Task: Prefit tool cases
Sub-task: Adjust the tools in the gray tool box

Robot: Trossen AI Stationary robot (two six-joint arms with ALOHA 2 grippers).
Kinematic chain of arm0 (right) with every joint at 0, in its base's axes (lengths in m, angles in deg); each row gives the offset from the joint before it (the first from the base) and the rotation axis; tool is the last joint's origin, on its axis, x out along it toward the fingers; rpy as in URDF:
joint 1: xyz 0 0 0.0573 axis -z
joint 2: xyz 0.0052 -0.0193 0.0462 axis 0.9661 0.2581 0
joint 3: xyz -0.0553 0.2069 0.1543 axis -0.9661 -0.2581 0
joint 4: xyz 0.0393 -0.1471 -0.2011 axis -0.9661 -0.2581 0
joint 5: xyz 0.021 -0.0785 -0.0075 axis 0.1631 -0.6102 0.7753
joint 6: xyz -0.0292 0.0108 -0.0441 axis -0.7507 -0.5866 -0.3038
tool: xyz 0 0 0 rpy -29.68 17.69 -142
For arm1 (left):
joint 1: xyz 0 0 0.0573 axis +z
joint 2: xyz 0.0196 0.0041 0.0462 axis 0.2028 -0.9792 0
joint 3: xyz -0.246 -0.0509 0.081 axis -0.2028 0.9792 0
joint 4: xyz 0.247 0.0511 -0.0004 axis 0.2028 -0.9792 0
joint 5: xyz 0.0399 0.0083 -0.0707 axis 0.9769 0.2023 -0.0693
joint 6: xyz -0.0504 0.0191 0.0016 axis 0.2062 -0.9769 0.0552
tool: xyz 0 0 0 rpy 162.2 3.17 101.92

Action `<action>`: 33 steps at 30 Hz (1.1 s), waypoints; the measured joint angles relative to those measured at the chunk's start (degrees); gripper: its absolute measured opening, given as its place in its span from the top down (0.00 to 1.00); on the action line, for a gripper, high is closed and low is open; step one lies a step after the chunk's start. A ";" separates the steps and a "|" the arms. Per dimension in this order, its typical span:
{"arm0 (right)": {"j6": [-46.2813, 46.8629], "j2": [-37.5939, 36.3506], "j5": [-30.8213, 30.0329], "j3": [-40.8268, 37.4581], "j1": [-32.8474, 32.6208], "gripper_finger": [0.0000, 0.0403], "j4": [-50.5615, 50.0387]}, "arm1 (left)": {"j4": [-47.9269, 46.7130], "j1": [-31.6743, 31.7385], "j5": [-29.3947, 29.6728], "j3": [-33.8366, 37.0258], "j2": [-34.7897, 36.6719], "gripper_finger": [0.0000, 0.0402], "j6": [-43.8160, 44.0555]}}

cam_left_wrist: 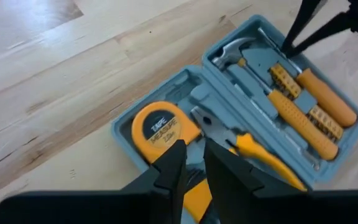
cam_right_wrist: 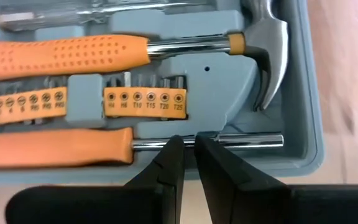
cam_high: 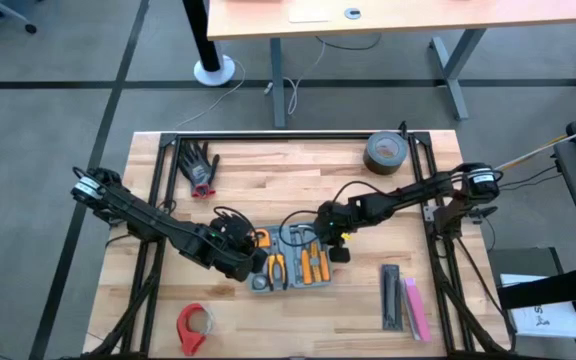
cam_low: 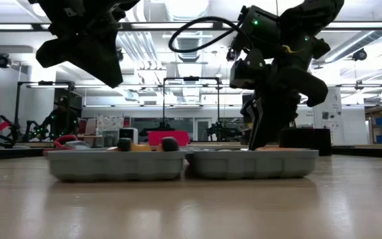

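Note:
The blue-grey tool case (cam_high: 290, 262) lies open and flat on the wooden table, both halves up. One half holds a hammer (cam_right_wrist: 263, 50), one orange-handled screwdriver, one clear-handled screwdriver and bit strips. The other half holds a yellow tape measure (cam_left_wrist: 157, 129) and pliers (cam_left_wrist: 253, 152). My left gripper (cam_left_wrist: 194, 152) hangs shut above the tape-measure half and well clear of it, as the low view shows (cam_low: 108, 73). My right gripper (cam_right_wrist: 189, 142) is shut, its tips down in the hammer half at the lower screwdriver's metal shaft. My right gripper sets its shut fingertips (cam_right_wrist: 174, 146) on the bare metal shaft (cam_right_wrist: 241, 140) of the lower screwdriver, just past its orange handle. The fingers come from above, slanting down, side by side along the shaft. The screwdriver lies flat in its slot in the tray.
A grey tape roll (cam_high: 386, 152) sits at the far right and black gloves (cam_high: 200, 168) at the far left. A red tape roll (cam_high: 194, 325) lies near the front left. Narrow black and pink bars (cam_high: 405, 300) lie front right. Black frame rails border the table.

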 joint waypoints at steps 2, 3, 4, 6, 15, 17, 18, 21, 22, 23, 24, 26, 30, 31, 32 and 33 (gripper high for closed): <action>0.87 -0.53 -1.76 -0.04 -0.01 0.92 -1.93 | 0.04 0.00 -0.38 0.00 0.00 0.85 0.00; 1.18 -0.88 -2.48 -0.06 -0.01 0.92 -3.03 | -0.02 0.02 -0.66 0.00 0.00 0.85 -0.06; 1.74 -1.14 -3.20 -0.08 -0.01 0.92 -3.97 | 0.02 0.02 -0.89 0.00 0.00 0.85 -0.20; 2.39 -1.71 -4.93 -0.10 -0.01 0.92 -5.66 | 0.02 0.00 -0.93 0.00 0.00 0.85 -0.50; 4.22 -3.42 -9.53 -0.41 0.47 0.92 -9.60 | 0.28 0.02 -0.95 0.00 0.00 0.85 -0.79; 4.33 -3.86 -9.84 -0.47 0.72 0.92 -10.09 | 0.28 0.02 -0.95 0.00 0.00 0.85 -1.02; 4.42 -4.24 -9.89 -0.57 0.78 0.92 -10.28 | 0.30 0.02 -0.95 0.00 0.00 0.85 -1.25; 4.45 -5.89 -9.93 -0.63 0.89 0.92 -9.87 | 0.31 0.05 -0.93 0.00 0.00 0.84 -2.04; 4.42 -6.67 -9.84 -0.57 1.01 0.92 -9.77 | 0.31 0.11 -0.93 0.00 0.00 0.84 -2.47; 4.40 -7.45 -9.83 -0.51 1.19 0.92 -9.80 | 0.28 0.18 -0.93 0.00 0.00 0.84 -2.97; 4.37 -8.26 -9.85 -0.31 1.35 0.92 -9.80 | 0.30 0.27 -0.93 0.00 0.00 0.84 -3.49; 4.46 -9.95 -9.84 -0.21 1.40 0.92 -9.86 | 0.42 0.37 -0.92 0.00 0.00 0.84 -4.80; 6.82 -12.59 -7.18 -0.21 0.83 0.92 -11.20 | 0.86 0.37 0.32 0.00 0.00 0.85 -6.93; 7.24 -12.78 -6.12 -0.23 0.60 0.92 -11.79 | 0.96 0.37 1.01 0.00 0.00 0.85 -7.77; 8.23 -12.77 -5.29 -0.33 0.22 0.92 -12.54 | 1.06 0.51 1.62 0.00 0.00 0.85 -8.62; 9.11 -12.30 -4.71 -0.43 -0.22 0.92 -12.96 | 1.20 0.65 2.31 0.00 0.00 0.85 -9.67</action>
